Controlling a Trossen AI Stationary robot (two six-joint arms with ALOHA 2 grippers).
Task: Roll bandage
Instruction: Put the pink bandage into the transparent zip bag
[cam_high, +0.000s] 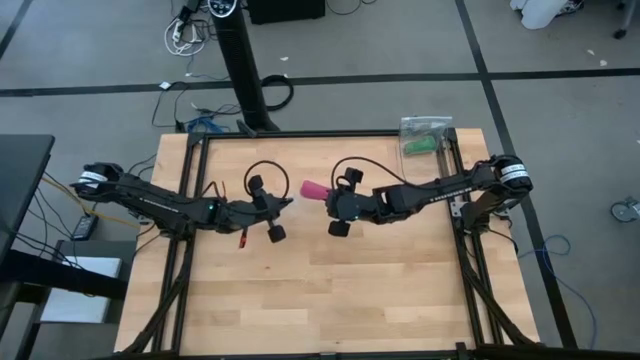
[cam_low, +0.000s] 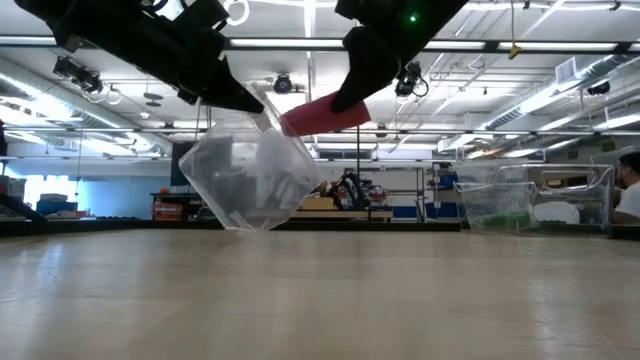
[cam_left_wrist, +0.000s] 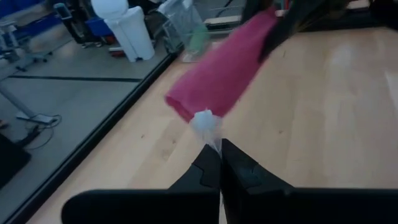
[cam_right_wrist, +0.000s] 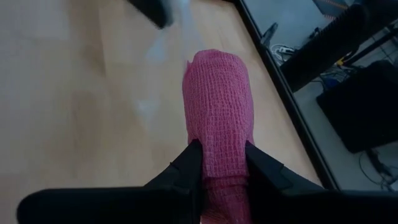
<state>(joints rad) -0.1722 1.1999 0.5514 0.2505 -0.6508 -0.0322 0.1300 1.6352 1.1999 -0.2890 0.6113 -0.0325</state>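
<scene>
My right gripper (cam_right_wrist: 222, 163) is closed on the bandage (cam_right_wrist: 219, 106), a rolled pink cylinder, fingers pressed vs. both sides, held up off the worktop (cam_high: 330, 290) over its middle, a bit twd the far edge. My left gripper (cam_left_wrist: 219, 167) is pinched fully shut on a bit of clear plastic bag (cam_low: 255, 180), which hangs below it above the worktop, just beside the bandage's free end. A green roll (cam_high: 420, 148) in clear plastic sits at the far right corner.
</scene>
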